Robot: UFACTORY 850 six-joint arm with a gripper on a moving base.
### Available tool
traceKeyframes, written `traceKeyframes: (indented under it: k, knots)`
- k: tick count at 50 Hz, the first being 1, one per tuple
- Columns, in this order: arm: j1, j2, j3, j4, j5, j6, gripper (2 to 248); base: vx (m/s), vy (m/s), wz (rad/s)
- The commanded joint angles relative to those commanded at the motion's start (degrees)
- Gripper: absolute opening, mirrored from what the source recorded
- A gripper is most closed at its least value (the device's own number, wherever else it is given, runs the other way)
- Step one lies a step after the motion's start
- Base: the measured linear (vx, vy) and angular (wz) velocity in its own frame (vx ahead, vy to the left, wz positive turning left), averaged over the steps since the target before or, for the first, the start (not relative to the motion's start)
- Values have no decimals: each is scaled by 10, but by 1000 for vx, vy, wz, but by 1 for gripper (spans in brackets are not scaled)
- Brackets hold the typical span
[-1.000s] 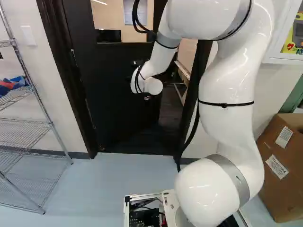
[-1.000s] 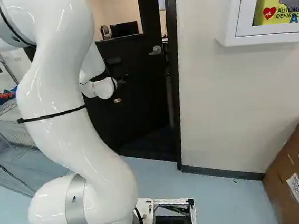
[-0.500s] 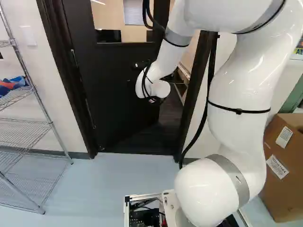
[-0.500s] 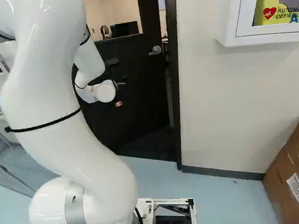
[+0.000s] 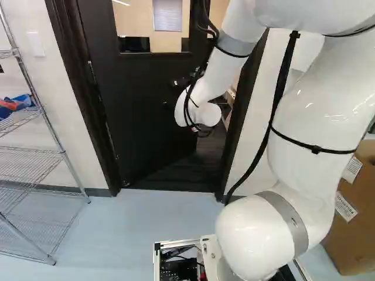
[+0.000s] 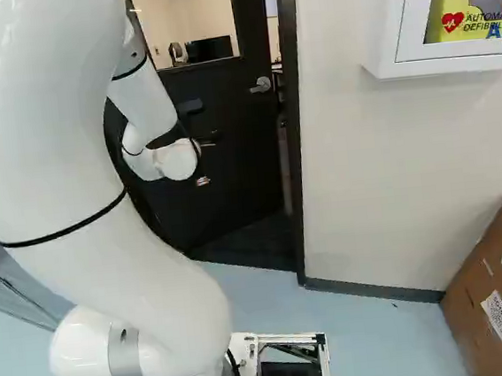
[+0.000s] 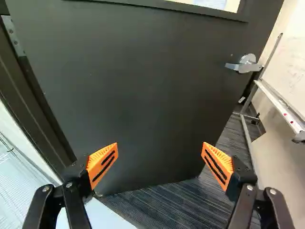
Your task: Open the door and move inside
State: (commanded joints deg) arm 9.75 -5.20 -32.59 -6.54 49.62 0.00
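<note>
ahead of released gripper [image 6: 201, 122], door [image 7: 143, 86] ajar, dark carpet [image 7: 234, 138] open past free edge [image 7: 228, 113]

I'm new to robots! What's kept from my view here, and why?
- Much of the room beyond: hidden by the dark door, all views.
- The box's right side: cut off by the edge, both base views.
- The arm's top: cut off by the upper edge, both base views.
- The blue-and-red bundle, left base view: edge-cut, unidentifiable.
</note>
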Motion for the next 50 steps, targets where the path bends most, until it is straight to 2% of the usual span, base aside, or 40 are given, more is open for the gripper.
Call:
traceKeyframes:
  k: [24, 50]
  knots:
    - [-33, 63, 65, 0, 0, 0, 247, 0, 0, 0]
    - [-79, 124, 125, 0, 0, 0, 247, 0, 0, 0]
